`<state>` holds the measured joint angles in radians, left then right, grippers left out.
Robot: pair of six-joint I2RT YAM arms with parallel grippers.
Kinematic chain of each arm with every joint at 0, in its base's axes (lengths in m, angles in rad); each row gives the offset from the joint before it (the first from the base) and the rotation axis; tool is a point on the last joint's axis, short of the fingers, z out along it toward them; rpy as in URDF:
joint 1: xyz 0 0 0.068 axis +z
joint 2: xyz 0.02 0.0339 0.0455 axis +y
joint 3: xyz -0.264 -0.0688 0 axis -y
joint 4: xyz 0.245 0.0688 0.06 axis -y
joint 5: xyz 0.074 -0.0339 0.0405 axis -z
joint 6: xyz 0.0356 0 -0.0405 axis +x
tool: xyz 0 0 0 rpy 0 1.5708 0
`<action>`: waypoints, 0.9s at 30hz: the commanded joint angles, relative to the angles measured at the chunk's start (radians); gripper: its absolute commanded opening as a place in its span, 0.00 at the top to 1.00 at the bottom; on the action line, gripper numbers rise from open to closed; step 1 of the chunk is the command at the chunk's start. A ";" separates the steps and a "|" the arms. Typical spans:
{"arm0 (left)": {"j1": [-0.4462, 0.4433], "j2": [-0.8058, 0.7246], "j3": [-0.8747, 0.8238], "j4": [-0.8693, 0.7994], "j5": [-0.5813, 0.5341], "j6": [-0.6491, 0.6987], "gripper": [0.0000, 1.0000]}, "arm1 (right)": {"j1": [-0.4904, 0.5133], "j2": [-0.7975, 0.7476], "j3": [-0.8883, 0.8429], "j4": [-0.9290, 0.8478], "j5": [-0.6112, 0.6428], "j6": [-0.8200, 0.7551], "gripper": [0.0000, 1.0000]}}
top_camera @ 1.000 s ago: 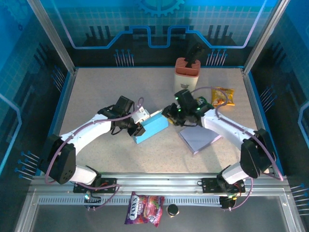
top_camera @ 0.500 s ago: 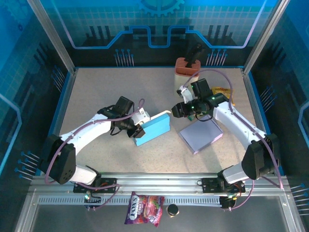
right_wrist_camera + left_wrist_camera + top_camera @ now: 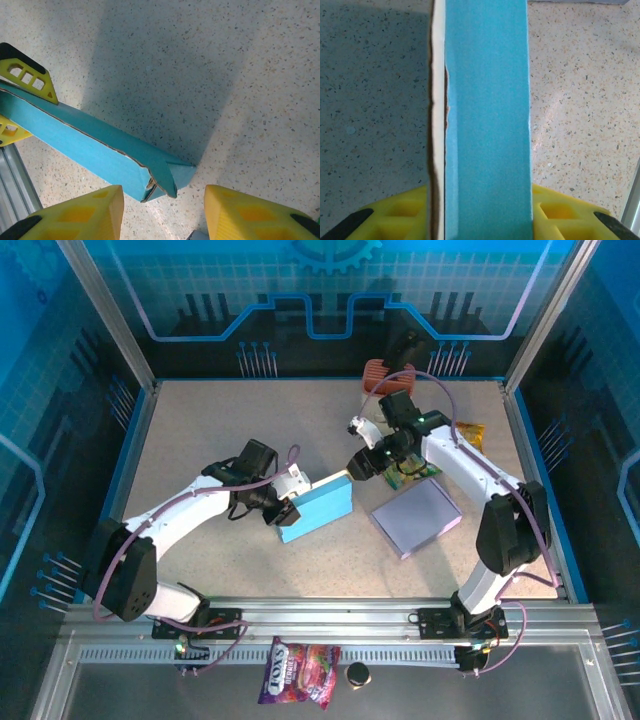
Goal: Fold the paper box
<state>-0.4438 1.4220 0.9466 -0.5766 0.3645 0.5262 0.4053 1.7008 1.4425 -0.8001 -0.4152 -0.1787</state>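
My right gripper (image 3: 161, 197) has backed off toward 2 o'clock from the light-blue flattened cardboard paper box (image 3: 318, 507) mid speckled beige table (image 3: 200, 440), jaws spread and empty, while my left gripper (image 3: 284, 508) stays pinching its 8 o'clock end; folding likely unfinished.

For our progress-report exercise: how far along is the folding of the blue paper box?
Done: the blue paper box already forms a long flat sleeve. In hand: the left gripper clamps one end; the right gripper hovers open by the other. Left: that end's flap looks only partly tucked.
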 commanded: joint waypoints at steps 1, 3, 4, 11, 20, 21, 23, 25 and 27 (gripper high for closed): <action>0.004 -0.010 0.029 -0.037 0.033 0.017 0.63 | 0.016 0.024 0.040 -0.076 -0.034 -0.039 0.53; 0.004 -0.009 0.029 -0.036 0.033 0.017 0.64 | 0.018 0.028 0.041 -0.073 -0.046 -0.035 0.54; 0.004 -0.008 0.029 -0.035 0.033 0.017 0.64 | 0.021 0.034 0.047 -0.075 -0.047 -0.036 0.55; 0.004 -0.004 0.031 -0.034 0.034 0.015 0.64 | 0.031 0.061 0.079 -0.085 -0.013 -0.030 0.61; 0.004 -0.005 0.032 -0.034 0.036 0.014 0.65 | 0.041 0.069 0.100 -0.094 0.010 -0.024 0.73; 0.004 -0.005 0.032 -0.034 0.036 0.014 0.65 | 0.044 0.067 0.102 -0.097 0.014 -0.026 0.74; 0.004 -0.003 0.033 -0.032 0.036 0.014 0.65 | 0.047 0.067 0.107 -0.106 0.028 -0.030 0.77; 0.004 -0.001 0.034 -0.034 0.036 0.014 0.65 | 0.053 0.066 0.107 -0.110 0.048 -0.031 0.78; 0.004 0.002 0.036 -0.034 0.034 0.012 0.66 | 0.059 0.063 0.105 -0.109 0.060 -0.027 0.80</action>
<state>-0.4438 1.4220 0.9474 -0.5797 0.3645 0.5259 0.4473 1.7615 1.5208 -0.8768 -0.3824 -0.1925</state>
